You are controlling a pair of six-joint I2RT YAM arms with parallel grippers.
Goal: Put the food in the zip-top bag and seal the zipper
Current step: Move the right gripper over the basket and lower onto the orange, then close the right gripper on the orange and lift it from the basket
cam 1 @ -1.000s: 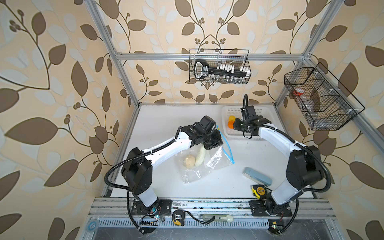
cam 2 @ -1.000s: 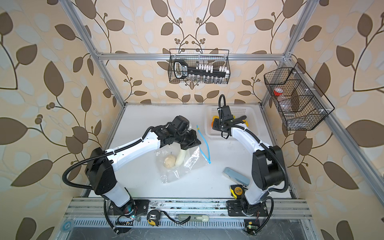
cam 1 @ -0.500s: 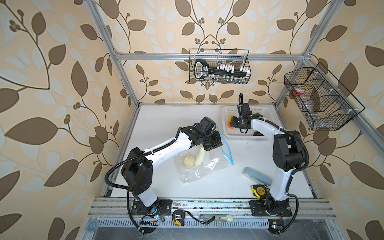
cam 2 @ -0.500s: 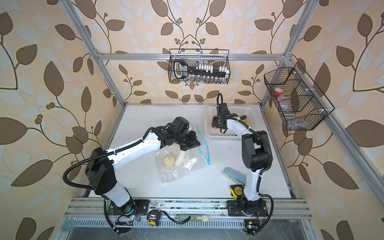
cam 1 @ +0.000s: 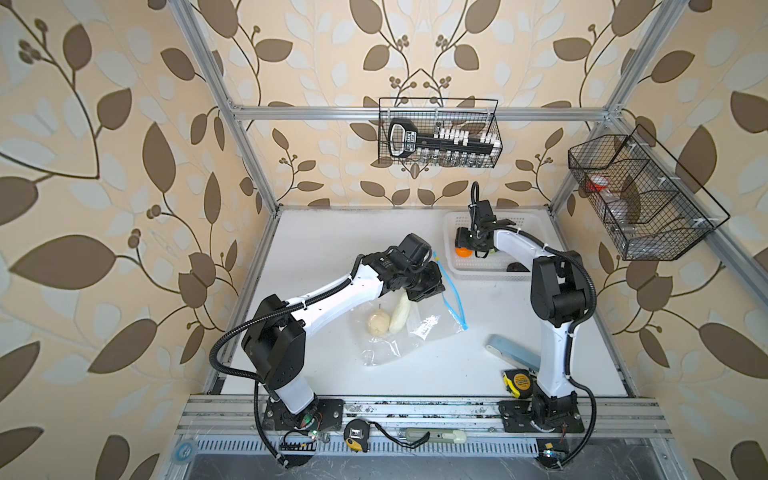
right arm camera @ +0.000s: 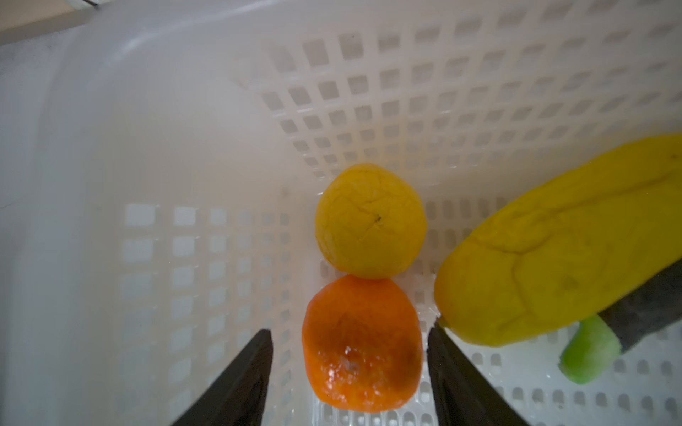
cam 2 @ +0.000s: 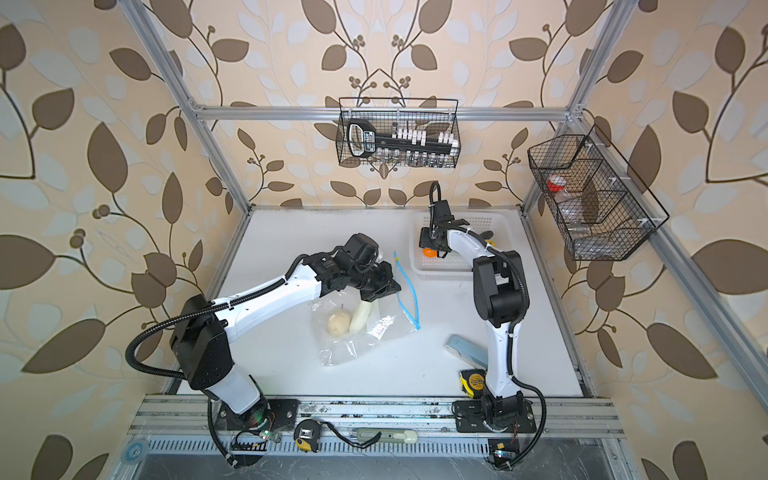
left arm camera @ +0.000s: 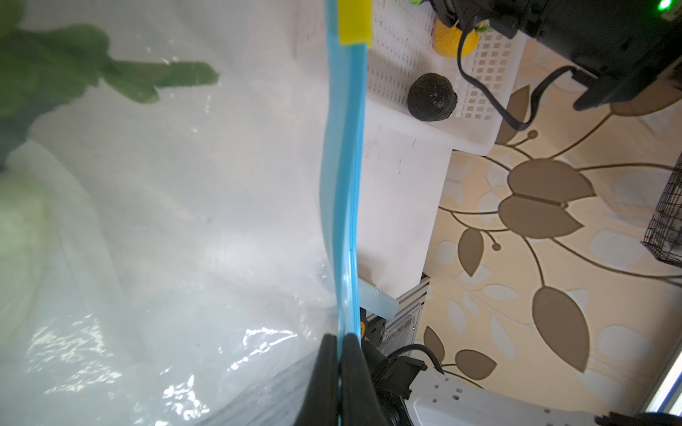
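1. Holds the right gripper (right arm camera: 348, 332) wide open low inside the white basket (right arm camera: 147, 129), one jaw on each side of the orange piece (right arm camera: 361, 346), gaps on both sides.
2. Shows a round yellow piece (right arm camera: 371, 221) touching the orange one, and a long yellow piece (right arm camera: 553, 239) just beside them in the basket.
3. Pinches the zipper (left arm camera: 345, 166) in the fully closed left gripper (left arm camera: 340, 337), just outside the basket.
4. Leaves the yellow slider tab (left arm camera: 354, 18) at the strip's end nearest the basket.
5. Spreads the zip-top bag (cam 1: 399, 336) on the table, farther from the basket, with the beige piece (cam 1: 379, 322) and pale piece (cam 1: 400, 316) touching inside.
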